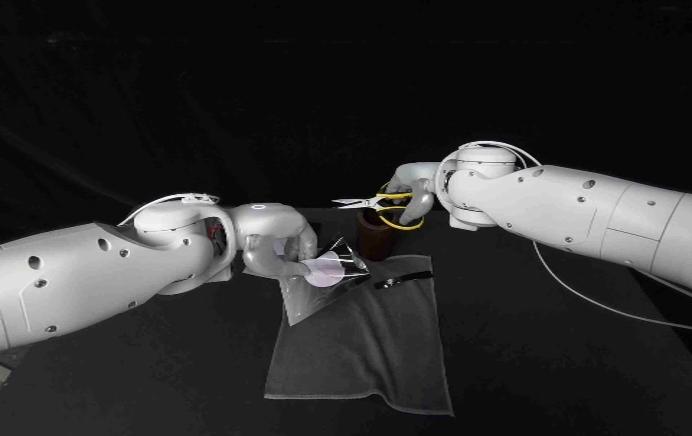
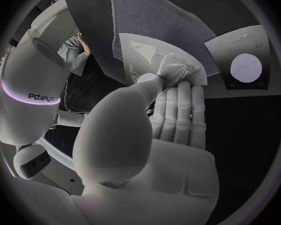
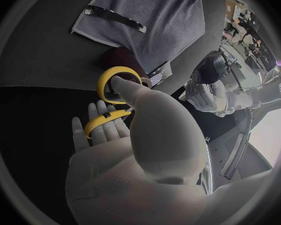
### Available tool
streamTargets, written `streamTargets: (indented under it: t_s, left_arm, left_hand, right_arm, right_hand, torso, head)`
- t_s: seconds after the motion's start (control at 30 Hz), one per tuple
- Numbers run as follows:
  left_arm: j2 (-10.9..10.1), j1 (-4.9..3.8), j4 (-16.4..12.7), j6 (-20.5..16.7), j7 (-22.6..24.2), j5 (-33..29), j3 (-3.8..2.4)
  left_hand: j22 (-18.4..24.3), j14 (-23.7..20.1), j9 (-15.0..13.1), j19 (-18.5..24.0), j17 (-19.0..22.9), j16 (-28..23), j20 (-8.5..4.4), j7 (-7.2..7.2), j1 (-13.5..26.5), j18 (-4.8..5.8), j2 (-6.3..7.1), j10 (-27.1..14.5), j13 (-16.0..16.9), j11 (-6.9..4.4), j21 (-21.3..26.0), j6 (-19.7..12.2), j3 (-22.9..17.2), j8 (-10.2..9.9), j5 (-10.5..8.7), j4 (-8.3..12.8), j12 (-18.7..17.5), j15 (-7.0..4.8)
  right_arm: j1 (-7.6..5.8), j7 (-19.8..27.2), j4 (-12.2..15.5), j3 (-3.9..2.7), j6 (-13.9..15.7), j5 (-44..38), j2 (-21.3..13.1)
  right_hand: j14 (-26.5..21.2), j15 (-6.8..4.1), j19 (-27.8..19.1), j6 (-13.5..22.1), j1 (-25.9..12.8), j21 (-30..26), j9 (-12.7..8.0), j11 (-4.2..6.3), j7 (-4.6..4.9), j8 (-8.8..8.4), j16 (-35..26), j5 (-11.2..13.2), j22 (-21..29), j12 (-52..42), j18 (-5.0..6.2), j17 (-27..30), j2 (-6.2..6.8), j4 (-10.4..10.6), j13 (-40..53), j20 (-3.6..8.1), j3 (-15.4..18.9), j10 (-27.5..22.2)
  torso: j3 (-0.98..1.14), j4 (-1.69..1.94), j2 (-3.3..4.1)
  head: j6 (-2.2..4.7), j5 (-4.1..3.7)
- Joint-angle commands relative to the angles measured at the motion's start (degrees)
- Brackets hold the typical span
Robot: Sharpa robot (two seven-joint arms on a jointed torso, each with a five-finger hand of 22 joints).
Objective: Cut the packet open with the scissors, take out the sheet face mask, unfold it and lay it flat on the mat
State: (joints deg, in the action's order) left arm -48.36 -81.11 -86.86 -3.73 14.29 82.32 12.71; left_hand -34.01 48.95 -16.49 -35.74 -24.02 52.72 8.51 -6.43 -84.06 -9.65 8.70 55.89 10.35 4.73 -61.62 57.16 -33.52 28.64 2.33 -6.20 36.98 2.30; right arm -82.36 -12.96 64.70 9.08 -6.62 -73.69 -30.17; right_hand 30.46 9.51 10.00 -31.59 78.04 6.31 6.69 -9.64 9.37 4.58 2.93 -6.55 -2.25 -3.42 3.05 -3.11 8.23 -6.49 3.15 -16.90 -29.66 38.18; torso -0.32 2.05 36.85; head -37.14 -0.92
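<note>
I see left robot hand (image 1: 274,249) pinching packet (image 1: 329,268) over mat (image 1: 361,346), far corner. Right robot hand (image 1: 415,188) grips yellow scissors (image 1: 375,201) just past mat.

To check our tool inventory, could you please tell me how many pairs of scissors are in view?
1. The yellow-handled scissors are held in the right hand, above the dark cup beside the mat's far edge. The cup's inside is hidden.

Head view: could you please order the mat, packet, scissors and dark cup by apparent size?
Largest: mat.
Next: packet.
Then scissors and dark cup, too alike to rank; the right hand covers part of the scissors.
</note>
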Motion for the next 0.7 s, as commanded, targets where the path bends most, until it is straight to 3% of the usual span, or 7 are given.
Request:
streamTargets:
  t_s: [0.03,0.4,0.53,0.57,0.63,0.67,0.7]
  left_arm:
    - [0.06,-0.01,0.02,0.77,0.06,-0.27,-0.04]
    - [0.09,0.00,0.06,1.00,-0.04,-0.27,-0.04]
    - [0.06,0.00,0.06,1.03,-0.08,-0.27,-0.04]
    - [0.06,0.00,0.07,1.03,-0.08,-0.27,-0.04]
    - [0.06,0.00,0.08,1.04,-0.10,-0.27,-0.04]
    - [0.06,0.00,0.08,1.05,-0.10,-0.27,-0.04]
    - [0.07,0.00,0.09,1.06,-0.10,-0.27,-0.04]
  left_hand:
    - [0.09,0.22,-7.24,-0.25,0.06,-0.25,0.01,-0.02,-0.22,-0.69,-0.17,0.38,0.05,-0.07,-0.15,0.31,-6.30,0.20,0.40,6.09,0.27,-0.07]
    - [0.09,0.22,-7.24,-0.25,0.06,-0.25,0.01,-0.02,-0.22,-0.69,-0.17,0.38,0.05,-0.07,-0.15,0.31,-6.30,0.20,0.40,6.09,0.27,-0.07]
    - [0.09,0.22,-7.24,-0.25,0.06,-0.25,0.01,-0.02,-0.22,-0.69,-0.17,0.38,0.05,-0.07,-0.15,0.31,-6.30,0.20,0.40,6.09,0.27,-0.07]
    - [0.09,0.22,-7.24,-0.25,0.06,-0.25,0.01,-0.02,-0.22,-0.69,-0.17,0.38,0.05,-0.07,-0.15,0.31,-6.30,0.20,0.40,6.09,0.27,-0.07]
    - [0.09,0.22,-7.24,-0.25,0.06,-0.25,0.01,-0.02,-0.22,-0.69,-0.17,0.38,0.05,-0.07,-0.15,0.31,-6.30,0.20,0.40,6.09,0.27,-0.07]
    - [0.09,0.22,-7.24,-0.25,0.06,-0.25,0.01,-0.02,-0.22,-0.69,-0.17,0.38,0.05,-0.07,-0.15,0.31,-6.30,0.20,0.40,6.09,0.27,-0.07]
    - [0.09,0.22,-7.24,-0.25,0.06,-0.25,0.01,-0.02,-0.22,-0.69,-0.17,0.38,0.05,-0.07,-0.15,0.31,-6.30,0.20,0.40,6.09,0.27,-0.07]
  right_arm:
    - [-0.08,0.47,0.13,-0.07,0.48,-1.19,-0.09]
    - [-0.08,0.41,0.62,-0.07,-0.37,-0.17,-0.21]
    - [-0.08,0.60,0.91,-0.07,-0.73,0.08,-0.42]
    - [-0.08,0.65,0.97,-0.07,-0.75,0.12,-0.47]
    - [-0.08,0.66,1.04,-0.07,-0.56,0.13,-0.55]
    - [-0.08,0.61,1.06,-0.07,-0.46,0.12,-0.58]
    - [-0.08,0.51,1.10,-0.07,-0.17,0.12,-0.62]
  right_hand:
    - [1.73,0.11,0.18,-0.17,-0.81,0.28,-0.06,0.15,1.56,0.07,0.35,0.39,-0.03,0.38,0.40,-0.25,-0.07,-0.31,-0.05,-0.02,0.01,-0.43]
    - [4.00,0.59,0.56,2.65,-1.94,0.67,-0.75,-0.17,2.01,-0.86,0.58,-0.08,-0.12,0.56,0.43,-0.51,0.30,0.36,-0.20,0.00,1.68,-2.74]
    - [3.96,2.07,0.67,-6.24,-1.94,0.89,1.01,-0.91,-0.88,1.54,0.20,-0.04,-0.12,0.36,0.62,-0.39,-0.38,0.50,-0.03,0.06,2.22,0.01]
    - [-0.13,4.67,0.40,-7.99,-1.94,0.80,1.24,-1.74,-1.36,1.92,-0.21,-0.03,-0.05,0.59,1.71,0.15,-0.41,0.57,-0.24,0.14,2.65,-3.67]
    - [-8.39,4.38,0.21,-13.05,-1.44,0.79,1.98,-4.96,-2.03,3.06,-0.76,0.00,0.00,0.93,1.41,0.80,-0.53,1.15,-0.58,-0.07,3.97,-9.99]
    - [-8.15,4.97,0.23,-12.61,-1.16,0.83,1.78,-5.28,-1.74,2.83,-0.63,-0.07,0.00,0.89,1.63,0.69,-0.55,1.34,-0.56,0.07,4.34,-10.15]
    - [-0.66,1.92,0.51,-6.45,-0.91,1.07,0.39,-1.59,0.44,0.80,1.19,-0.28,-0.06,-0.06,0.84,-0.44,-0.61,1.45,-0.02,-0.07,4.61,-4.77]
  torso:
    - [0.02,0.04,-0.02]
    - [0.01,0.02,-0.01]
    - [0.01,-0.02,0.00]
    - [0.01,-0.03,0.00]
    - [-0.01,-0.05,0.00]
    - [-0.01,-0.06,-0.01]
    - [-0.01,-0.05,-0.01]
  head:
    - [0.00,0.05]
    - [-0.08,0.08]
    - [-0.18,0.14]
    - [-0.19,0.16]
    - [-0.18,0.16]
    - [-0.18,0.17]
    - [-0.19,0.18]
